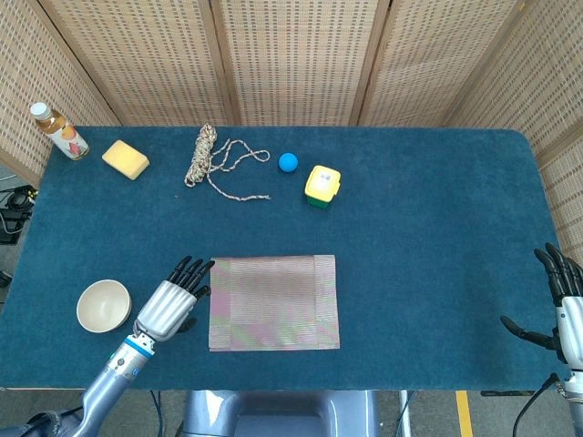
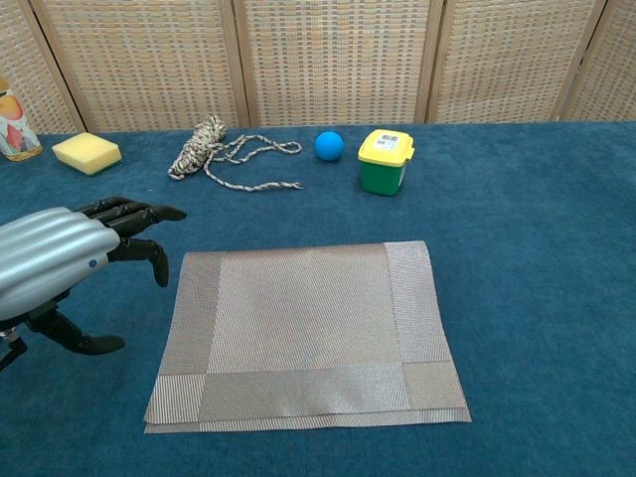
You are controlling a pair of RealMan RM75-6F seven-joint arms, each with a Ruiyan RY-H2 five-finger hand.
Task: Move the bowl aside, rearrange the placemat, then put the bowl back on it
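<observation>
A cream bowl (image 1: 103, 305) stands on the blue cloth at the front left, off the placemat; the chest view does not show it. The striped grey-pink placemat (image 1: 274, 301) (image 2: 306, 333) lies flat at the front centre. My left hand (image 1: 173, 302) (image 2: 60, 260) hovers between bowl and mat, just left of the mat's left edge, fingers spread and holding nothing. At the table's right edge my right hand (image 1: 563, 305) is held with fingers apart and empty; it shows only in the head view.
Along the back lie a bottle (image 1: 59, 131), a yellow sponge (image 1: 125, 158) (image 2: 86, 152), a coiled rope (image 1: 211, 160) (image 2: 209, 149), a blue ball (image 1: 288, 162) (image 2: 329, 145) and a yellow-lidded green box (image 1: 322, 186) (image 2: 386, 161). A woven screen stands behind the table.
</observation>
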